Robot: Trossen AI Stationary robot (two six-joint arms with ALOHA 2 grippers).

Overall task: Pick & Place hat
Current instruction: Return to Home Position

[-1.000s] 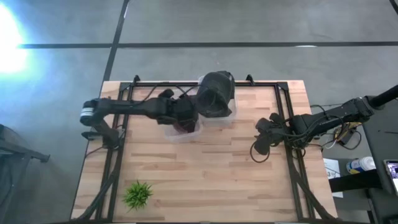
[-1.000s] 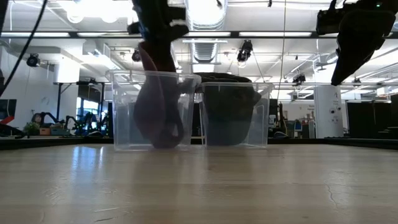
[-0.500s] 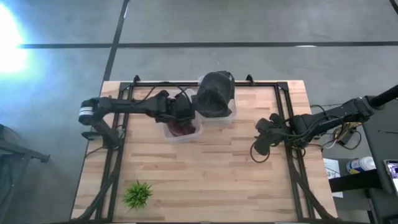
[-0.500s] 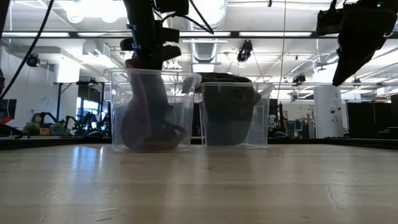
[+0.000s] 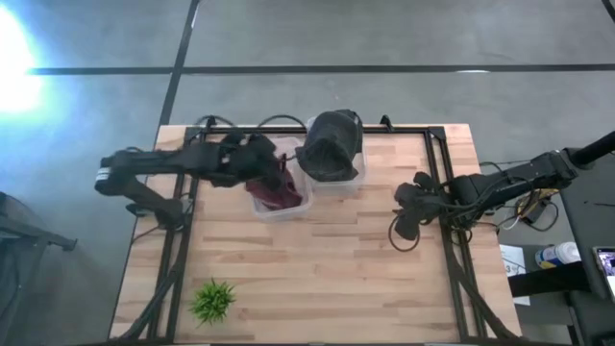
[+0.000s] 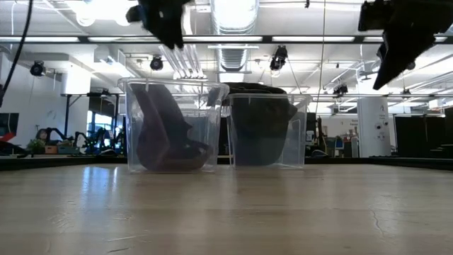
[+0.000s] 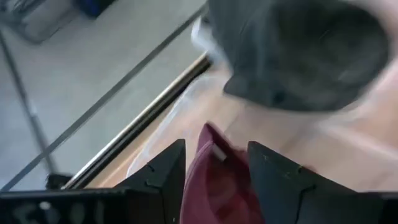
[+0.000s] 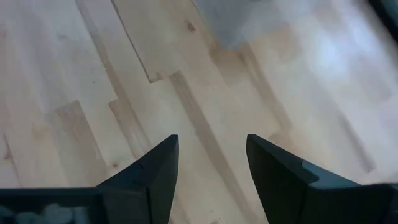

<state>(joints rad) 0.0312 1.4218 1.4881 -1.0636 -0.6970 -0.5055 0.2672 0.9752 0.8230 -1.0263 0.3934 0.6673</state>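
A dark red hat [image 5: 282, 193] lies inside the left clear bin [image 5: 279, 204]; it also shows in the low view [image 6: 166, 138] and the left wrist view [image 7: 217, 186]. A dark grey hat [image 5: 331, 146] fills the right clear bin [image 6: 267, 131]. My left gripper [image 5: 261, 165] is open above the red hat, clear of it. My right gripper [image 5: 411, 207] hangs open and empty over the table's right side.
A small green plant [image 5: 212, 300] stands near the table's front left corner. Black frame rails [image 5: 452, 240] run along both sides of the table. Bare wood lies between the bins and the near edge.
My left gripper has let go of the red hat, risen out of the left bin and drawn back toward the table's left edge. The hat has dropped from hanging in the gripper and settled in a heap on the bin's floor.
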